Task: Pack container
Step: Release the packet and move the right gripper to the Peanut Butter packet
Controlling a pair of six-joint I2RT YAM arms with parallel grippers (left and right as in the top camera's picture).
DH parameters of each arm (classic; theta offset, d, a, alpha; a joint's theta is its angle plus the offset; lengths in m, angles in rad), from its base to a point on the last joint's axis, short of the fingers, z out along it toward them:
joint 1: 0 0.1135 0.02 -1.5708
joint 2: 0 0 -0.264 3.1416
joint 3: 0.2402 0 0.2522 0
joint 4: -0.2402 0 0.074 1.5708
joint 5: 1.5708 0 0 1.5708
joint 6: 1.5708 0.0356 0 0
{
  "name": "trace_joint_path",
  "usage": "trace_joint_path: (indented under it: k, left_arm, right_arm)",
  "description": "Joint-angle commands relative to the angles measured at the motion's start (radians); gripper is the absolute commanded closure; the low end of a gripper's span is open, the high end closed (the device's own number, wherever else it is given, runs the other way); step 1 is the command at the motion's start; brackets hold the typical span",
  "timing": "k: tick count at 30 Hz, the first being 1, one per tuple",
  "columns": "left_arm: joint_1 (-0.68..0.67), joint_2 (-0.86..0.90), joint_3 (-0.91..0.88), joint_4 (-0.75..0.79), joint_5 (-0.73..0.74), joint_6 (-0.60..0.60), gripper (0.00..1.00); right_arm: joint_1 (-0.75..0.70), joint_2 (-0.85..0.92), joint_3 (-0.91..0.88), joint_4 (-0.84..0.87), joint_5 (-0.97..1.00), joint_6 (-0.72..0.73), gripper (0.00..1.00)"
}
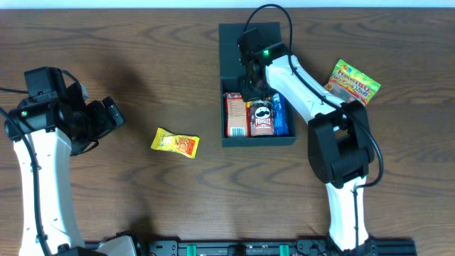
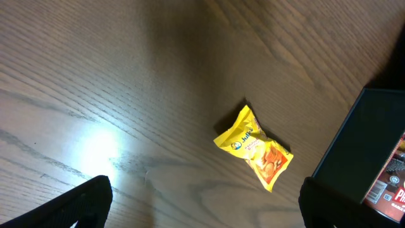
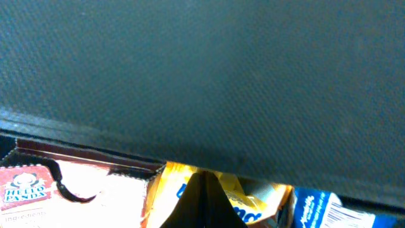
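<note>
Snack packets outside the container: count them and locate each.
2. A yellow packet lies left of the container; a colourful bag lies right of it. More may be hidden.

Both arms have glossy white, rounded link shells joined by matte black, blocky joint housings. The left arm (image 1: 35,167), down the left edge of the overhead view, carries a boxy black module at its upper end, and a thin black cable (image 1: 34,206) runs along its white link. The right arm (image 1: 340,192), right of centre, has a bulky black elbow housing (image 1: 340,146), a green lamp (image 1: 265,52) on its black wrist and a black looping cable (image 1: 274,11) above. In the left wrist view, the left gripper (image 2: 205,190) has dark matte fingers (image 2: 79,202) shaped like wedges in the lower corners.
</note>
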Motion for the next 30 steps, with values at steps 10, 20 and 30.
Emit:
trace_joint_path:
  k: [10, 20, 30]
  left_arm:
    - [0.005, 0.005, -0.005, -0.001, -0.001, 0.007, 0.05]
    - [0.005, 0.005, -0.005, -0.001, -0.001, 0.007, 0.05]
    - [0.005, 0.005, -0.005, -0.001, -0.001, 0.007, 0.05]
  right_arm:
    - [0.016, -0.325, -0.008, -0.107, 0.05, 0.012, 0.99]
    - [0.235, -0.496, -0.098, -0.18, 0.03, -0.28, 0.9]
    - [0.415, -0.512, -0.202, -0.135, -0.045, -0.615, 0.31]
